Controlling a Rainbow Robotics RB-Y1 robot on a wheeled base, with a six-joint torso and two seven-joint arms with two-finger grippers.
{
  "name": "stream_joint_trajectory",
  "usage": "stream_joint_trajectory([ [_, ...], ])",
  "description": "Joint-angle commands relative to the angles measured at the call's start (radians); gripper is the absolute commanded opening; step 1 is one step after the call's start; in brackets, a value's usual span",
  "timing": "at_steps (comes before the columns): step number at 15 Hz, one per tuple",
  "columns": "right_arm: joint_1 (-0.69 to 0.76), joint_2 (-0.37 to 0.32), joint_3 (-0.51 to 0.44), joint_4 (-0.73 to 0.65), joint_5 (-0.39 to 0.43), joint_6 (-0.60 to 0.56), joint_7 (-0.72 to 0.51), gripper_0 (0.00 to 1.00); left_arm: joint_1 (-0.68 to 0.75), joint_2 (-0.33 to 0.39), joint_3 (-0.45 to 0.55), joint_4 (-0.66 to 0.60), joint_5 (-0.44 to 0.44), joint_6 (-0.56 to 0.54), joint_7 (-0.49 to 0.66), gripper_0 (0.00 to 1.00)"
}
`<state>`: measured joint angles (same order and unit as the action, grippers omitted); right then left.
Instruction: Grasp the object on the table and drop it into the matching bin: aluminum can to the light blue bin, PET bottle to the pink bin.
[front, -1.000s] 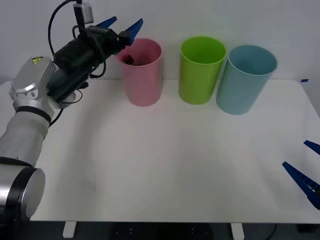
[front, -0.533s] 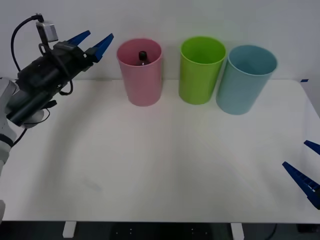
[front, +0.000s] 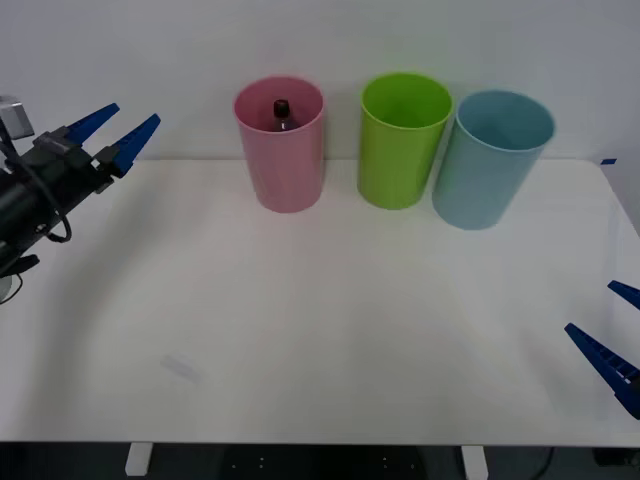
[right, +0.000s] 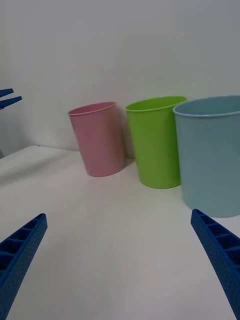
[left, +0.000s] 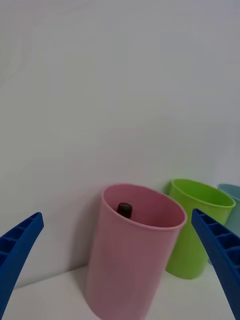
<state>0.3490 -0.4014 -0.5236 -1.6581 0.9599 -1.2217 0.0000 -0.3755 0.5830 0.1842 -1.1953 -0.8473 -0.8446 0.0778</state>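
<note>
A wide white counter (front: 330, 330) carries three tall cup-shaped bins in a row along its far edge: a pink bin (front: 281, 150) on the robot's left, a lime green bin (front: 403, 142) in the middle, and a light blue bin (front: 490, 160) on the right. The green and blue bins stand just beside each other; the pink one sits a little apart from the green.

The PET bottle (front: 282, 113) stands inside the pink bin, its black cap and dark neck showing just below the rim, near the back wall. From the left wrist view the cap (left: 124, 209) shows against the inner far wall.

The left gripper (front: 110, 135) is raised at the far left edge of the counter, well apart from the pink bin, its blue fingers spread wide and holding nothing. The right gripper (front: 612, 335) is held well above the near right corner of the counter, its fingers also spread wide and empty
</note>
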Motion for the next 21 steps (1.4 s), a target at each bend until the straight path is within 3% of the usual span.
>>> stream_joint_trajectory([
  [1, 0.000, 0.000, 0.000, 0.000, 0.000, 0.000, 0.000, 1.00, 0.087, 0.000, 0.074, -0.049, -0.002, -0.060, -0.001, 1.00],
  [11, 0.000, 0.000, 0.000, 0.000, 0.000, 0.000, 0.000, 1.00, 0.457, 0.034, 0.274, -0.267, -0.035, -0.168, -0.026, 1.00],
  [15, 0.000, 0.000, 0.000, 0.000, 0.000, 0.000, 0.000, 1.00, 0.566, 0.049, 0.353, -0.274, -0.022, -0.280, -0.052, 1.00],
  [21, 0.000, 0.000, 0.000, 0.000, 0.000, 0.000, 0.000, 1.00, 0.681, 0.067, 0.357, -0.274, 0.031, -0.321, -0.187, 1.00],
])
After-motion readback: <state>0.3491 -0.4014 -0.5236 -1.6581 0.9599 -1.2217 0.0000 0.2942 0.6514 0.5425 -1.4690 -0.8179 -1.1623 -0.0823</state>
